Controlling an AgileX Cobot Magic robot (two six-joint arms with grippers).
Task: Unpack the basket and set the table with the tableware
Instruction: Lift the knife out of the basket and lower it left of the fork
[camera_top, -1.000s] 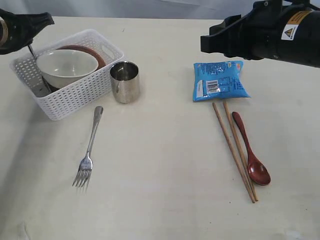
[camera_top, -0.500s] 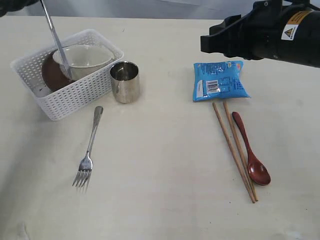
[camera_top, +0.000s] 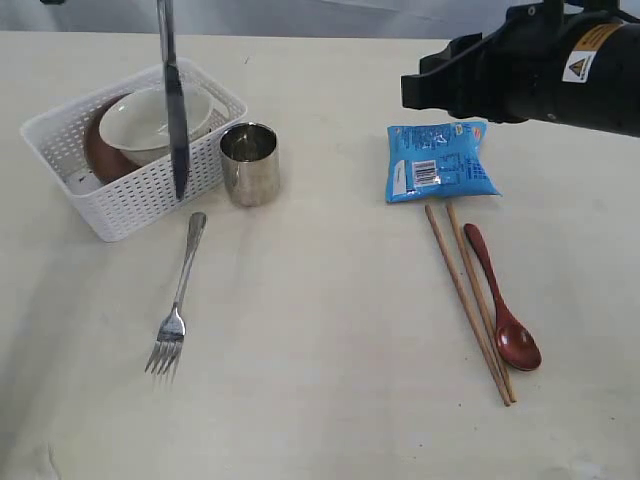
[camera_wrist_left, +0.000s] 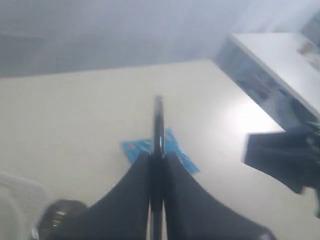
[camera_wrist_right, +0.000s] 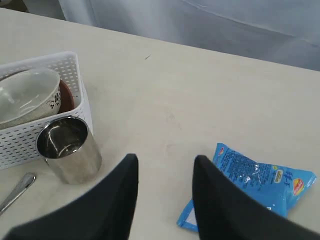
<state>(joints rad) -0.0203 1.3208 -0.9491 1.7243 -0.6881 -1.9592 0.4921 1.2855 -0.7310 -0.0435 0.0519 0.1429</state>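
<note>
Two changes stand out over the last second, both in the upper left of the exterior view. The white basket (camera_top: 140, 195) has kept its place on the table (camera_top: 320, 420), but the cream bowl (camera_top: 140, 125) inside it has been nudged and now lies tilted, leaning toward the brown saucer (camera_top: 100, 150) at the basket's left end. The knife (camera_top: 172, 110), which stood down inside the basket, has been drawn up and out. It now hangs nearly vertical in the air, blade down, and in the picture its tip crosses the basket's front wall just above the fork (camera_top: 178, 295). So the knife counts as unpacked but not yet laid, probably bound for a spot near the fork, while the bowl and saucer are left to lift out. The steel cup (camera_top: 249, 163), chopsticks (camera_top: 465, 300) and spoon (camera_top: 505, 320) already lie on the table. The right arm (camera_top: 540, 65) sits high in the upper right, and the right gripper (camera_wrist_right: 162, 200) is parted and empty above the blue packet (camera_top: 440, 160). The left gripper (camera_wrist_left: 157, 165) is above the exterior frame; its wrist view shows both fingers pressed tight on the knife, which runs straight out between them.
</note>
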